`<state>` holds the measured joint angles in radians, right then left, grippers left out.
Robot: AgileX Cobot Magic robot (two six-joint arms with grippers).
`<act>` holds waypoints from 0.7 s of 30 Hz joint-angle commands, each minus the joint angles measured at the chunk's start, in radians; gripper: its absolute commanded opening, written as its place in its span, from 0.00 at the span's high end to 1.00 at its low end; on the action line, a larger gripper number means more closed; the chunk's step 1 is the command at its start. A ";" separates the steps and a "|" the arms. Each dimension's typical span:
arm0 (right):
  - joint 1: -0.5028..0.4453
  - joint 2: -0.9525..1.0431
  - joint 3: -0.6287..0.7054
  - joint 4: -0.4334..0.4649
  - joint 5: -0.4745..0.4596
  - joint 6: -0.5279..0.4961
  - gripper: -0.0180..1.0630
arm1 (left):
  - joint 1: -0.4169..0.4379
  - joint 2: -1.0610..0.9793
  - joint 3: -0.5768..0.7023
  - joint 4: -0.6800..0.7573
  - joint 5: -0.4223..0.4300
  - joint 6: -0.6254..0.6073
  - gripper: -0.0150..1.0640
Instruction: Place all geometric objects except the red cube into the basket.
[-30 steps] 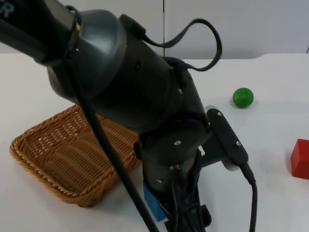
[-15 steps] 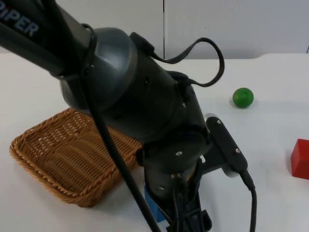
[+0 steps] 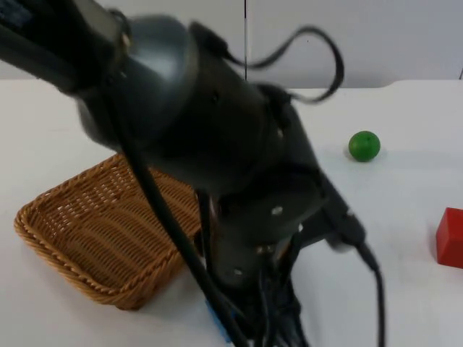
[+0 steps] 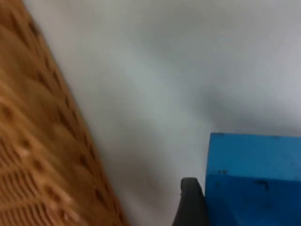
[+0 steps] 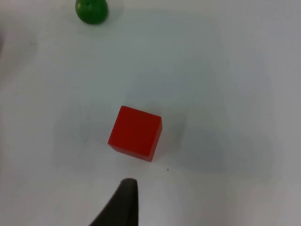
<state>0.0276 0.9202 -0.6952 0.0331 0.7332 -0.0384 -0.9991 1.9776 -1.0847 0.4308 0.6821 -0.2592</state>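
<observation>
Three pieces still sit outside your basket (image 3: 94, 238): the blue block (image 4: 254, 179) against the left gripper (image 3: 278, 329) at lower centre, jaws unreadable, the green ball (image 3: 364, 145) upper right, and the red cube at the right edge. If the grip is shallow, the block could slip short of the rim.

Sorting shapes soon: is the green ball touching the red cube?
Apart. The right wrist view shows bare table between the green ball and the red cube.

On the table (image 3: 405, 238) the basket (image 3: 94, 231) lies at the left, the block (image 4: 254, 181) just beside its right edge — the ball (image 3: 364, 145) is behind at the right, the cube (image 3: 450, 237) in front of it.
</observation>
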 commanded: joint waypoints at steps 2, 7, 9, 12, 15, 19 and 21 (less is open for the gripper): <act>-0.006 0.001 -0.005 0.007 -0.011 0.000 0.01 | -0.039 -0.137 -0.008 -0.079 0.025 -0.004 0.99; -0.006 0.001 -0.005 0.007 -0.011 0.000 0.01 | -0.047 -0.318 -0.008 -0.143 0.029 0.000 0.99; -0.006 0.001 -0.005 0.007 -0.011 0.000 0.01 | -0.035 -0.350 -0.010 -0.134 0.042 0.000 0.99; -0.006 0.001 -0.005 0.007 -0.011 0.000 0.01 | 0.058 -0.436 -0.031 -0.153 0.081 0.000 0.99; -0.006 0.001 -0.005 0.007 -0.011 0.000 0.01 | 0.140 -0.459 -0.040 -0.153 0.095 0.002 0.99; -0.006 0.001 -0.005 0.007 -0.011 0.000 0.01 | 0.279 -0.463 -0.040 -0.163 0.097 0.037 0.99; -0.006 0.001 -0.005 0.007 -0.011 0.000 0.01 | 0.312 -0.463 -0.040 -0.166 0.097 0.048 0.99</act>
<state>0.0276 0.9202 -0.6952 0.0331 0.7332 -0.0404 -0.6944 1.5222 -1.1180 0.2799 0.7757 -0.2189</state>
